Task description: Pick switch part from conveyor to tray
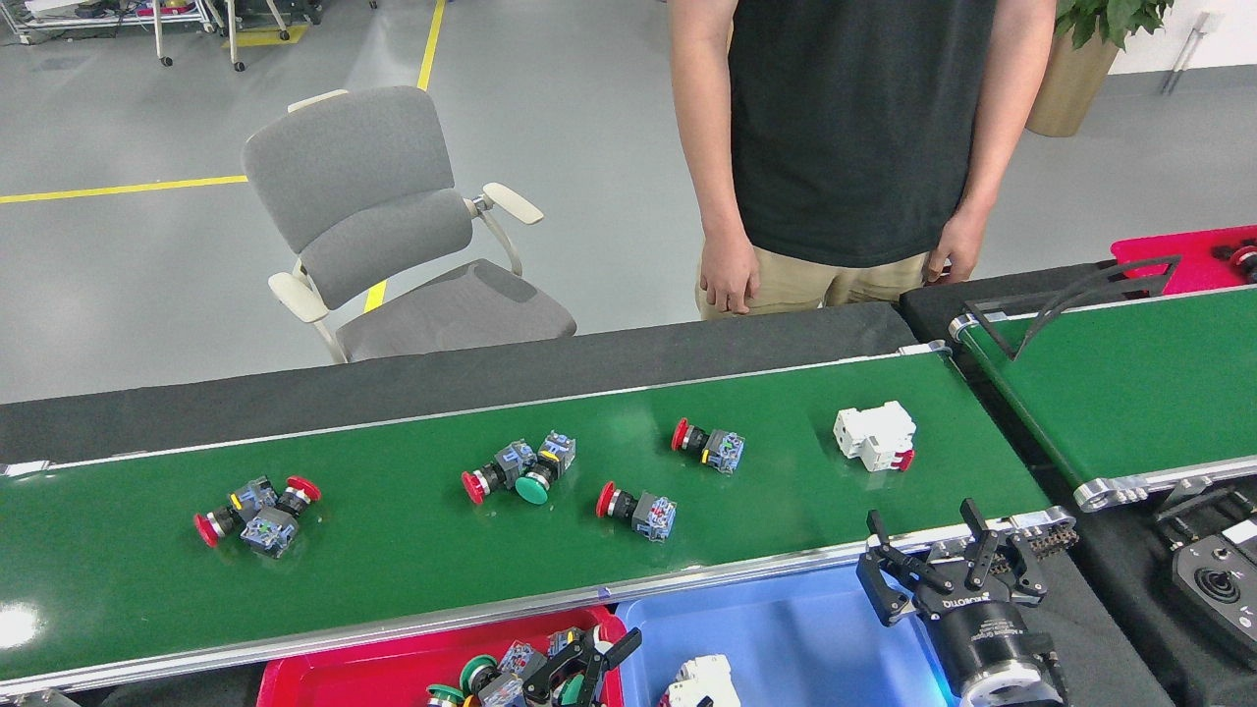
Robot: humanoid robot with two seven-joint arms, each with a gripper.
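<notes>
From the head view, I have my right gripper (945, 572) hovering at the conveyor's (412, 570) near rail, fingers spread apart and empty. My left gripper (587, 661) shows only its tips at the bottom edge over the red tray (344, 678); I cannot tell its state. The red tray holds several push-button switches (491, 678). The blue tray (786, 638) holds one white switch part (699, 682). Another white switch part (874, 436) lies on the belt, far right.
</notes>
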